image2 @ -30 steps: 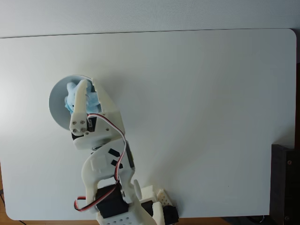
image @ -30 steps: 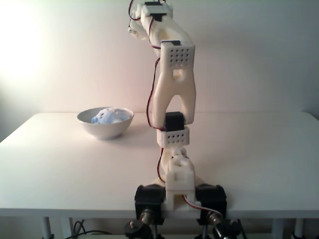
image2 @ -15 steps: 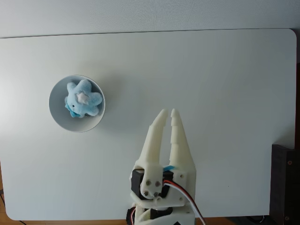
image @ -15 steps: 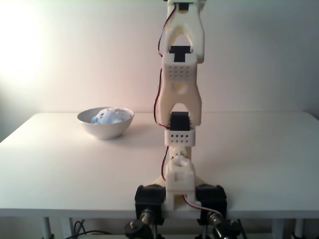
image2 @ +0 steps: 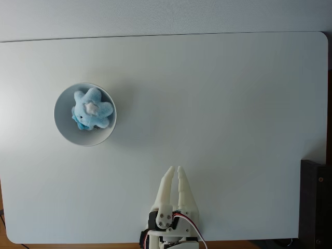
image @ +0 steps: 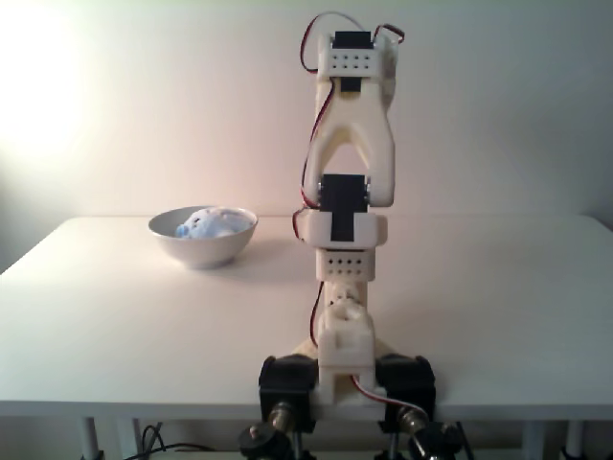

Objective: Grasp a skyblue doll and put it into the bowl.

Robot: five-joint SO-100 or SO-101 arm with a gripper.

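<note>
End effector (image2: 174, 169) closed, empty, well apart from the bowl (image2: 63, 130).

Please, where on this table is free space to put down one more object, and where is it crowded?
The table is bare right of the bowl and along the far edge. The bowl is occupied by the skyblue doll. The near edge is crowded at the gripper and arm base.

Hidden and cut-off parts

Seen from above, the arm behind the gripper (image2: 173, 170) runs off the bottom edge. In the side-on view, the bowl (image: 203, 244) wall far left of the arm hides the lower doll (image: 205, 223); its keyring is too small to tell.
</note>
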